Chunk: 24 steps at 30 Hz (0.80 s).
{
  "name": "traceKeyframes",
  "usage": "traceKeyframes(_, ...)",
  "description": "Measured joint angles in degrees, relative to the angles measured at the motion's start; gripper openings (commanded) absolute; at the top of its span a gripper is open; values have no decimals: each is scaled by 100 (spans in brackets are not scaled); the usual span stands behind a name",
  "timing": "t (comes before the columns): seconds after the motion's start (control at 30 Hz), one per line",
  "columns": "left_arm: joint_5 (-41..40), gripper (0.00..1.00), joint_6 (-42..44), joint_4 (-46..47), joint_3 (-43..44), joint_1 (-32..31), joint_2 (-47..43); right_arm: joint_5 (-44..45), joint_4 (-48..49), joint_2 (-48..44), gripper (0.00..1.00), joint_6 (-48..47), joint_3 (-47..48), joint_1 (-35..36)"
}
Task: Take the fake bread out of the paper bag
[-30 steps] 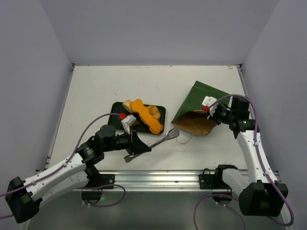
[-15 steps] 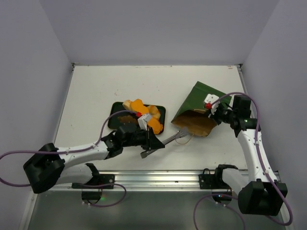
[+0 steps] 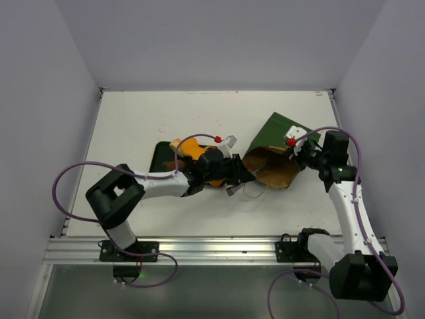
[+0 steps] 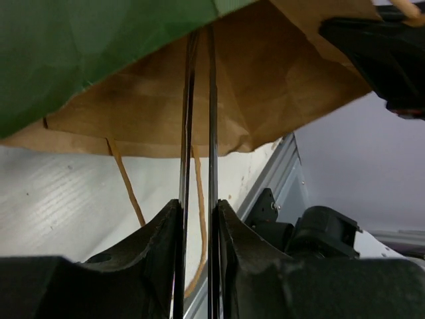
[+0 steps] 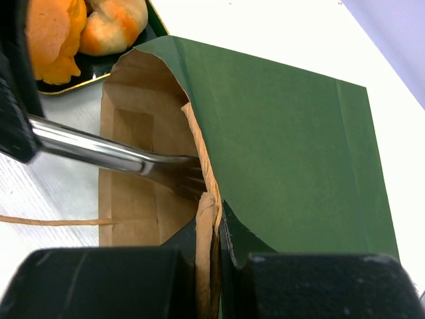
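The paper bag (image 3: 279, 133) lies tilted on the table at the right, dark green outside, its brown kraft mouth (image 3: 269, 169) facing left. My right gripper (image 3: 293, 147) is shut on the bag's upper rim (image 5: 211, 219), holding the mouth up. My left gripper (image 3: 241, 176) is shut on metal tongs (image 5: 99, 151), their two arms (image 4: 212, 100) a sliver apart and their tips inside the bag mouth. Fake bread (image 3: 191, 147), an orange stick and tan rolls (image 5: 113, 23), lies on the dark tray (image 3: 158, 154). Only kraft paper shows inside the bag; its deeper part is hidden.
The bag's thin string handle (image 4: 126, 179) trails on the white table below the mouth (image 3: 255, 193). The left arm stretches across the tray. The metal rail (image 3: 212, 247) runs along the near table edge. Grey walls close the table in on three sides.
My left arm has swung right, carrying the tongs from the table in front of the tray into the bag's mouth. The right gripper has kept its hold on the bag's rim.
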Motion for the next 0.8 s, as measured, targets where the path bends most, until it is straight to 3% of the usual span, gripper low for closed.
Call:
traceKeyframes(0.23,-153,42,-66,-214,741,0,732,-2,131,-63,0,164,-76,0)
traceKeyframes(0.43,-299,43,-72,-262,1408,-4,1224,-17,177,-74,0,210,-98,0)
traceKeyframes(0.8,-675,46,-94,-472,1495,-4,1471,-17,219,-76,0,260,-162,0)
